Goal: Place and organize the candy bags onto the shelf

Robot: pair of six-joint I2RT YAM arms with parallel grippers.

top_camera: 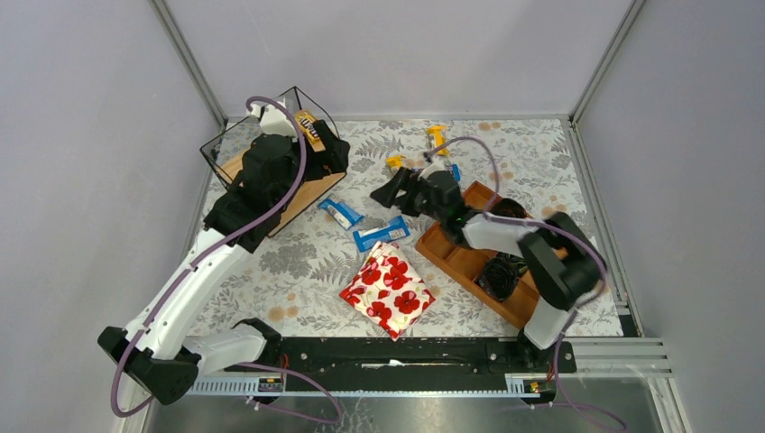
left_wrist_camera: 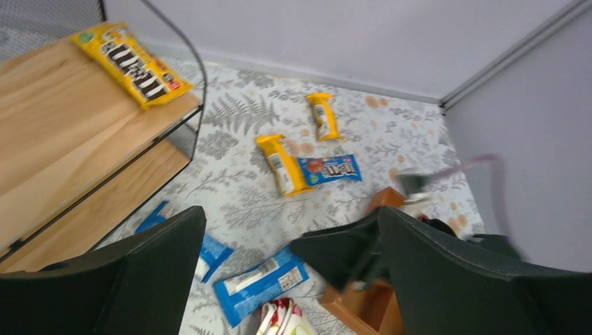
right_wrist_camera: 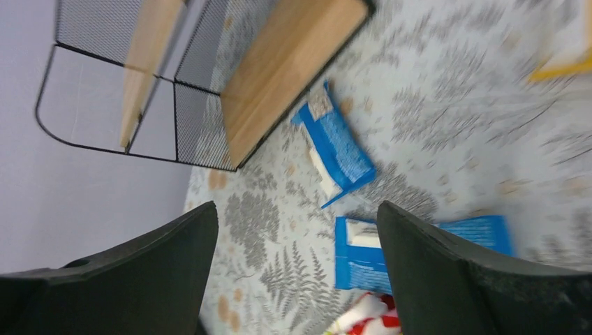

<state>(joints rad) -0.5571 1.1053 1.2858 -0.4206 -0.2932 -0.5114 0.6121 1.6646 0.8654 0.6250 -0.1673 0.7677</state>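
I count one yellow M&M's bag [left_wrist_camera: 132, 64] on the shelf [left_wrist_camera: 63, 132], top board; three blue bags [top_camera: 341, 214] on the counter [top_camera: 298, 262]. Left jaws, right jaws: both spread, empty.

The left arm [top_camera: 262, 185] hid most of the shelf [top_camera: 317, 188]. In the right wrist view, a blurred yellow packet [right_wrist_camera: 567, 64] was cut off at the edge.

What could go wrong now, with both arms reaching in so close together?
The right gripper hangs open near two blue packets beside the shelf, close to the left gripper; the arms might collide. The yellow packet on the top board reaches its edge, so a nudge could tip it off. One blue packet lies beside the poppy pouch, which might get pinched too.
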